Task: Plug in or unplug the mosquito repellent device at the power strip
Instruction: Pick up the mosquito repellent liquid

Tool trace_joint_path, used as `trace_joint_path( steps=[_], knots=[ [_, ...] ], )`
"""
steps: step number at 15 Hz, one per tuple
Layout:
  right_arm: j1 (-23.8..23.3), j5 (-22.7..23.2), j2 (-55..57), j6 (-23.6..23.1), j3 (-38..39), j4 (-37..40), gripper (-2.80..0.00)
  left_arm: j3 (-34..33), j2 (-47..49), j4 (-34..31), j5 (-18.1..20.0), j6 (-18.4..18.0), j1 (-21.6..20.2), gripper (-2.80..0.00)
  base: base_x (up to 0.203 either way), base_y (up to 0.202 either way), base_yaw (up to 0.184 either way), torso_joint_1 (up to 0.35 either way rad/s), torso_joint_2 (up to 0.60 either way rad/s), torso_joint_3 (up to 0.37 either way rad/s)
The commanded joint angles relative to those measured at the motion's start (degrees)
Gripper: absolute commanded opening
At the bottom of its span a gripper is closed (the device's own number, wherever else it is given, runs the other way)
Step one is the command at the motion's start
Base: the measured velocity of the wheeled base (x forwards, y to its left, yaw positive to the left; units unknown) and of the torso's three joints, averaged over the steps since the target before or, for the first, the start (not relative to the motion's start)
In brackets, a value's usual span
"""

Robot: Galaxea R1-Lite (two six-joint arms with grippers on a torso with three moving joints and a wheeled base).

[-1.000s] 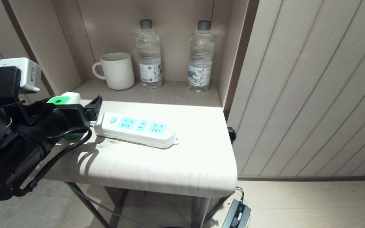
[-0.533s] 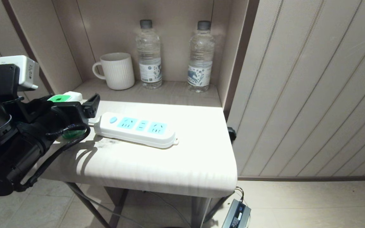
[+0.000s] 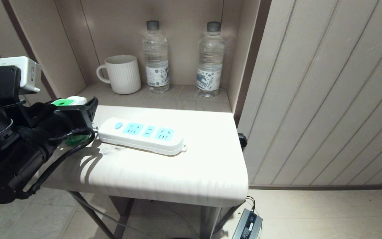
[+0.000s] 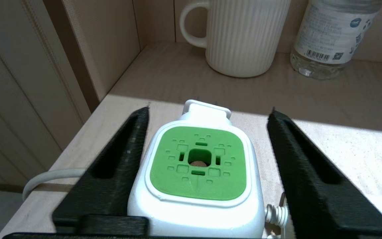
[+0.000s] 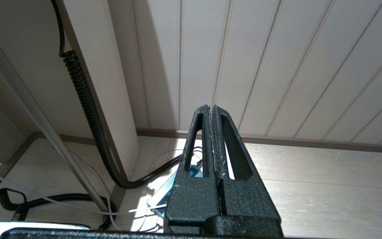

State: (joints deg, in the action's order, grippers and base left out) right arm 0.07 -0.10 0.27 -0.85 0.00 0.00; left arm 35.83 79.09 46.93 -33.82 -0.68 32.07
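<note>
At the left edge of the head view, our left gripper (image 4: 207, 113) has moved its fingers closer around the mosquito repellent device (image 4: 196, 169), one touching, one apart. It stands left of the power strip (image 3: 143, 135), unplugged. Grabbing comes next, we think

The pale worktop (image 3: 164, 172) carries the repellent device (image 4: 197, 166) between the left end effector's (image 3: 86, 111) fingers, the power strip (image 3: 143, 135) just beside it, and a mug (image 3: 121, 74) and two bottles (image 3: 156, 56) beyond.
</note>
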Motion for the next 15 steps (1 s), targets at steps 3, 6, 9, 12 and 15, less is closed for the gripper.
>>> trace_joint_path(
  steps=[3,6,9,12,15],
  knots=[
    [0.0,0.0,0.0,0.0,0.0,0.0,-2.80,-1.2,0.9,3.7,-0.3,-2.1,-0.1,-2.80,0.000,0.000,0.000,0.000,0.00,0.000],
    [0.0,0.0,0.0,0.0,0.0,0.0,-2.80,-1.9,1.0,5.9,-0.4,-3.4,-0.1,-2.80,0.000,0.000,0.000,0.000,0.00,0.000],
    [0.0,0.0,0.0,0.0,0.0,0.0,-2.80,-1.7,0.2,5.0,-0.6,-3.5,-0.1,-2.80,0.000,0.000,0.000,0.000,0.00,0.000],
    [0.0,0.0,0.0,0.0,0.0,0.0,-2.80,-1.1,-8.0,-5.4,-0.4,-4.6,-0.1,-2.80,0.000,0.000,0.000,0.000,0.00,0.000],
    [0.0,0.0,0.0,0.0,0.0,0.0,-2.80,1.5,-21.6,-28.2,0.3,-5.2,-0.1,-2.80,0.000,0.000,0.000,0.000,0.00,0.000]
  ],
)
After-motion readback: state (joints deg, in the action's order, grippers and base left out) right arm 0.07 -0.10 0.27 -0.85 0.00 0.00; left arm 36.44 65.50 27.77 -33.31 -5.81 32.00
